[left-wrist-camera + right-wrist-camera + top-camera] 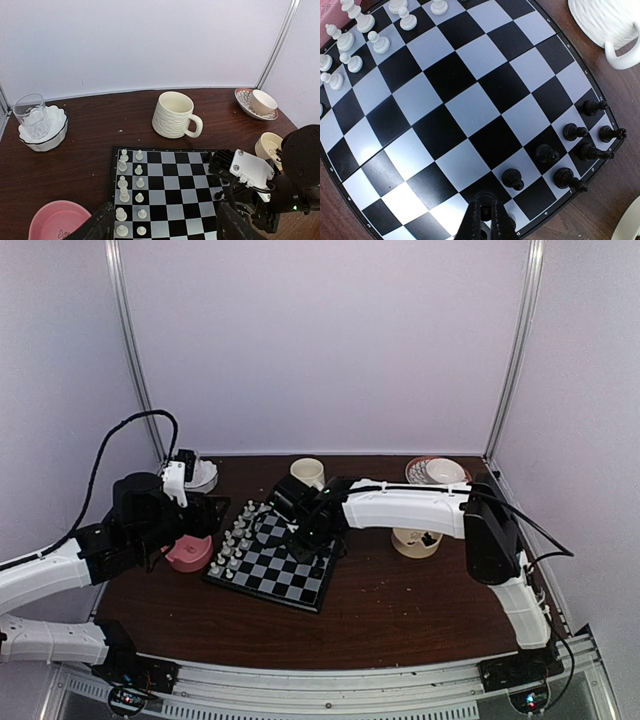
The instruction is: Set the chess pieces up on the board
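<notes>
Fingers [476, 222] of right gripper [488, 202] clenched over black-and-grey checked chessboard [445, 115], apparently seating tiny black chess pieces [512, 178]; left gripper [167, 220] spread. Next, likely: fetch another.

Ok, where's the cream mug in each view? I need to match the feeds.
Top external: mug in the upper middle, just beyond the far corner of the board.
Left wrist: mug at picture centre, handle to the right, beyond the board.
Right wrist: mug in the top right corner, cut off by the frame, beside the board.
Shared landmark: the board.
</notes>
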